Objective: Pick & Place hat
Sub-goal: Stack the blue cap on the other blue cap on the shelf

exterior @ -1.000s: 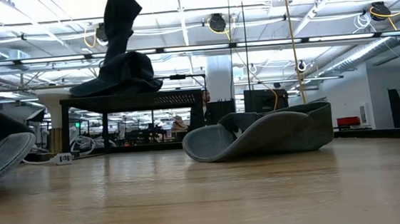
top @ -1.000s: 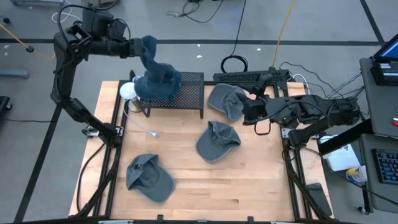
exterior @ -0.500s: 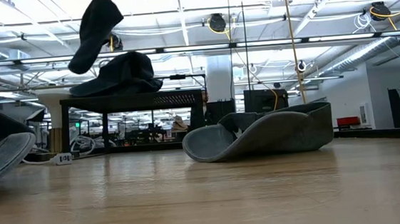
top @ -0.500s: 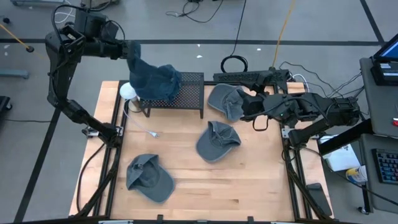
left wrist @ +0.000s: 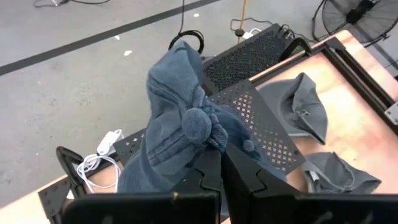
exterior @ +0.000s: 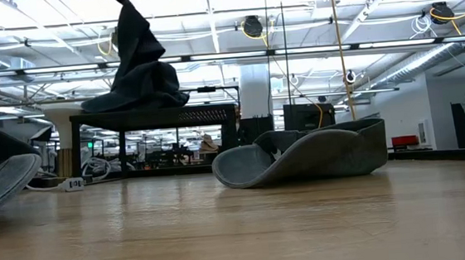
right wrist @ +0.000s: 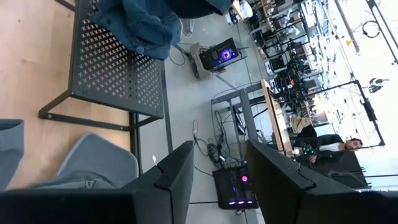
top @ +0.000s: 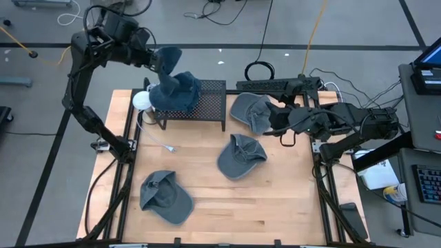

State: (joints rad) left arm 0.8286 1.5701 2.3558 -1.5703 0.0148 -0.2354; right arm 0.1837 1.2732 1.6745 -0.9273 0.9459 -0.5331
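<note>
Up top, blue hat (top: 172, 88) pinched in left pincer (top: 157, 60), draped onto rack (top: 207, 105)

The left gripper (top: 157, 60) holds the blue hat (top: 172, 86) above the rack (top: 207, 100)

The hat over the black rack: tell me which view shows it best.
The left wrist view: the blue hat fills the frame, top button visible, pinched by the left gripper. The high view shows it small above the rack. The low view gives a dark silhouette. The right wrist view catches only an edge.
</note>
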